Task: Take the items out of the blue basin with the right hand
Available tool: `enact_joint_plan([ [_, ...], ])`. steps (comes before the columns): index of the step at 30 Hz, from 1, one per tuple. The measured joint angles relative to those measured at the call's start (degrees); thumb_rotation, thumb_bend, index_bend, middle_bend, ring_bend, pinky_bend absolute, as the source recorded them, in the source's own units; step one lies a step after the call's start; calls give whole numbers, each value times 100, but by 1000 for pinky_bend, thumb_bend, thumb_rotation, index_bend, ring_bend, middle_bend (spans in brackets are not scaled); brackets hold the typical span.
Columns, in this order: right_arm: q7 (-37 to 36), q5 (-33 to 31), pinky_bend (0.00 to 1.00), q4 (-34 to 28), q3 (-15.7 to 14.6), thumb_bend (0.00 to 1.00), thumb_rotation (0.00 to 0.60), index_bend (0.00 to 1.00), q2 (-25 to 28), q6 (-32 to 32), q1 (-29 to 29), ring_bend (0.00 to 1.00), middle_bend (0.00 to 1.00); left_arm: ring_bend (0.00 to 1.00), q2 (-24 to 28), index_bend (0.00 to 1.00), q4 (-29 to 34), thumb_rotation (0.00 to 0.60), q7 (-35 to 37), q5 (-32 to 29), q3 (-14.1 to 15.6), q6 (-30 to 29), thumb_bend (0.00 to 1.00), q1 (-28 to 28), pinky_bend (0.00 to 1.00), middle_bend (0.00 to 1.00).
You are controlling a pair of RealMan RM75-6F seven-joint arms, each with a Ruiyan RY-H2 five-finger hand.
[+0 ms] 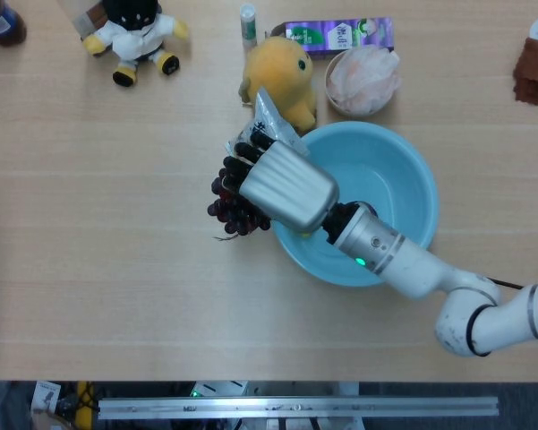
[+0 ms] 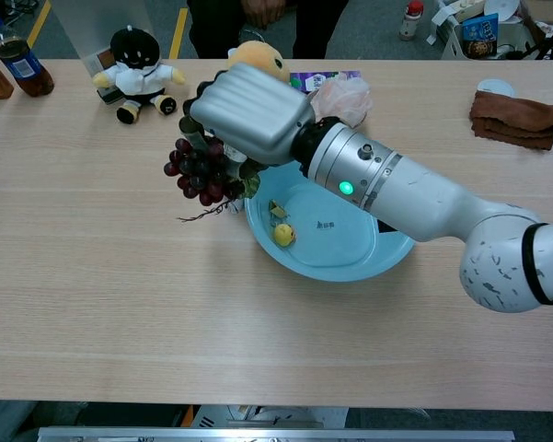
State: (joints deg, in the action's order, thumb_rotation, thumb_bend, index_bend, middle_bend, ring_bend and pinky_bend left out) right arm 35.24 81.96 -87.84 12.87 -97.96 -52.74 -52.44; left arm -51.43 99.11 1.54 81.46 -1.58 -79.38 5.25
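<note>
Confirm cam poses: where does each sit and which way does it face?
Head view: high above the table, looking almost straight down; shows right hand and forearm.
Chest view: lower, at the table's near edge, facing across it; same hand and arm.
Shared: right hand holding grapes beside the blue basin, yellow plush.

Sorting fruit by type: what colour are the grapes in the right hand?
Dark purple, almost black; the grapes show best in the chest view, held by the right hand.

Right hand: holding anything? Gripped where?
Yes. The right hand holds the bunch of dark grapes from above, at its top; the fruit hangs below the fingers, left of the blue basin. Exact contact is hidden.
</note>
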Motion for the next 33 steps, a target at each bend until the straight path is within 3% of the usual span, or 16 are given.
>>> enact_joint_plan([
  [4, 451, -486, 284, 30, 102, 263, 600, 230, -144, 184, -151, 177, 279, 259, 29, 357, 27, 600, -2, 1, 6, -31, 358, -20, 163, 228],
  [9, 804, -836, 278, -38, 151, 242, 600, 127, -201, 179, -261, 154, 239, 258, 49, 357, 28, 600, 8, -16, -1, -52, 358, -34, 163, 228],
  [15, 653, -799, 278, -165, 106, 238, 600, 122, -74, 30, -239, 152, 238, 259, 49, 357, 8, 600, 32, -20, 3, -25, 358, -24, 163, 228],
  [22, 399, -559, 296, -438, 0, 239, 600, 236, 361, -371, -5, 199, 294, 259, 50, 357, -27, 600, 42, -37, -15, 25, 358, 14, 163, 228],
  [33, 627, -857, 299, -1563, -239, 241, 600, 305, 1827, -1516, 1072, 218, 323, 259, 3, 357, -129, 600, -33, 6, -99, 3, 358, 106, 163, 227],
])
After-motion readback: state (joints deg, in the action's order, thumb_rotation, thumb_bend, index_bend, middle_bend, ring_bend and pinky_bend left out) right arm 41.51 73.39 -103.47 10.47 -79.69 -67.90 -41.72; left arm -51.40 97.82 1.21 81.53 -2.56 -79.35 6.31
